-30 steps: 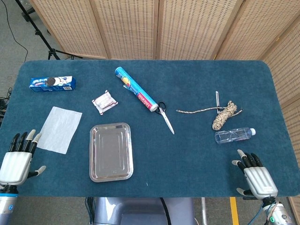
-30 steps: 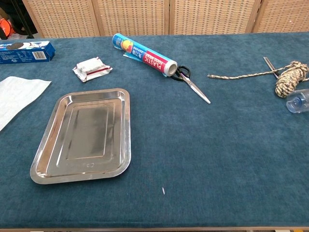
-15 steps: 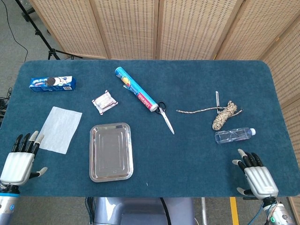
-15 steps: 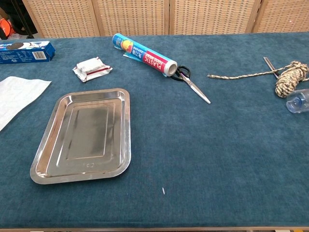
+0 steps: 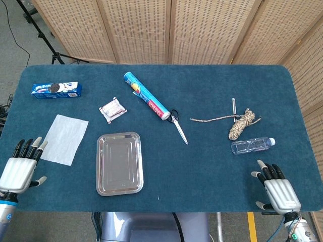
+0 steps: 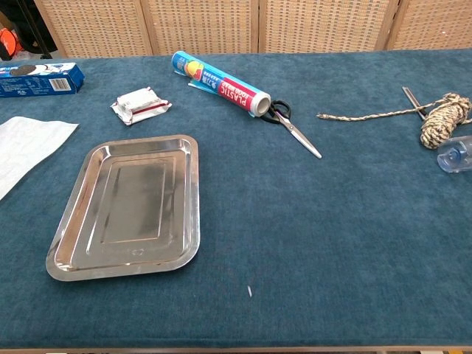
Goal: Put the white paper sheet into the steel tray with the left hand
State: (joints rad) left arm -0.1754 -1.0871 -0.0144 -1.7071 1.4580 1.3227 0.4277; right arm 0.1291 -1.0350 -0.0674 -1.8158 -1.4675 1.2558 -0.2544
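The white paper sheet [image 5: 63,138] lies flat on the blue table at the left, also at the left edge of the chest view [image 6: 26,150]. The steel tray [image 5: 119,163] sits empty to its right, and fills the lower left of the chest view [image 6: 125,204]. My left hand [image 5: 20,167] hovers near the table's front left corner, fingers spread, its fingertips just short of the sheet's near edge, holding nothing. My right hand [image 5: 278,189] is at the front right corner, fingers apart and empty. Neither hand shows in the chest view.
A blue cookie box [image 5: 56,89] lies at the far left. A small wrapped packet [image 5: 112,109], a plastic-wrap roll [image 5: 146,96] and scissors [image 5: 178,126] lie behind the tray. A rope bundle [image 5: 240,123] and a water bottle [image 5: 252,145] lie at the right.
My left hand has barely shifted, still beside the sheet's near corner. The right hand has barely shifted. Sheet and tray lie as before.
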